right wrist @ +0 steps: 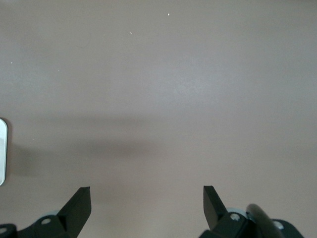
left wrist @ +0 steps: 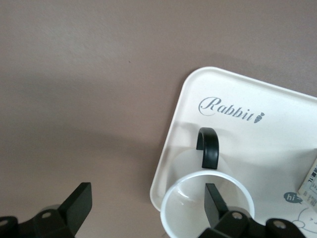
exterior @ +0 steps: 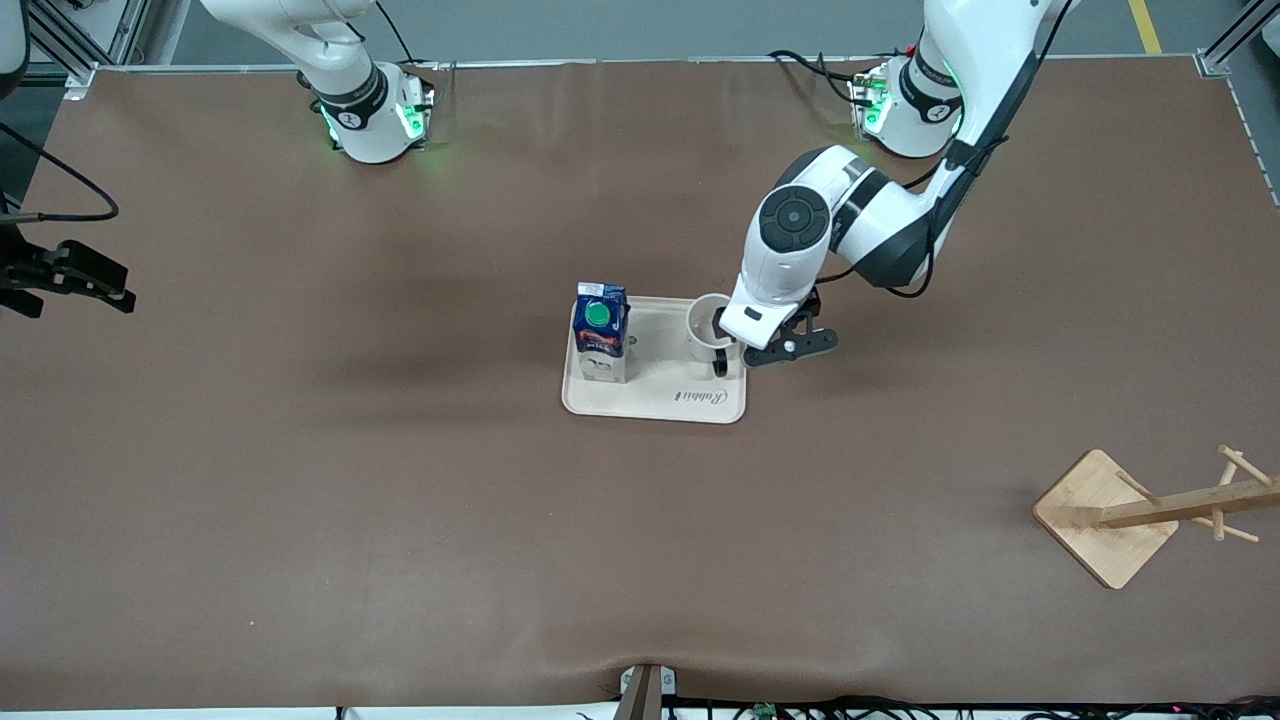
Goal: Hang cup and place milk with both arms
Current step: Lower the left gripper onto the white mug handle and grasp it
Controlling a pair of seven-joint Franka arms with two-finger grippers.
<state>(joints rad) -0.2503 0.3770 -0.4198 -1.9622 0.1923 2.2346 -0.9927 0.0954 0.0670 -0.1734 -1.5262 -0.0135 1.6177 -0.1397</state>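
Observation:
The cup [exterior: 704, 322] stands upright on the cream tray [exterior: 655, 405], with its black handle [left wrist: 209, 146] pointing toward the front camera. The milk [exterior: 600, 330] stands upright on the same tray, beside the cup toward the right arm's end. My left gripper [exterior: 745, 348] is open over the cup's rim [left wrist: 171, 210]. One finger [left wrist: 214, 203] is above the cup's opening and the other finger [left wrist: 77, 206] is outside it, over the table. My right gripper [right wrist: 147, 196] is open and empty over bare table; it shows at the right arm's end in the front view [exterior: 100, 282].
A wooden cup rack [exterior: 1110, 515] with pegs stands near the left arm's end of the table, nearer the front camera than the tray. The tray's bare part carries the word "Rabbit" [left wrist: 230, 110]. A corner of the milk [left wrist: 309, 183] shows in the left wrist view.

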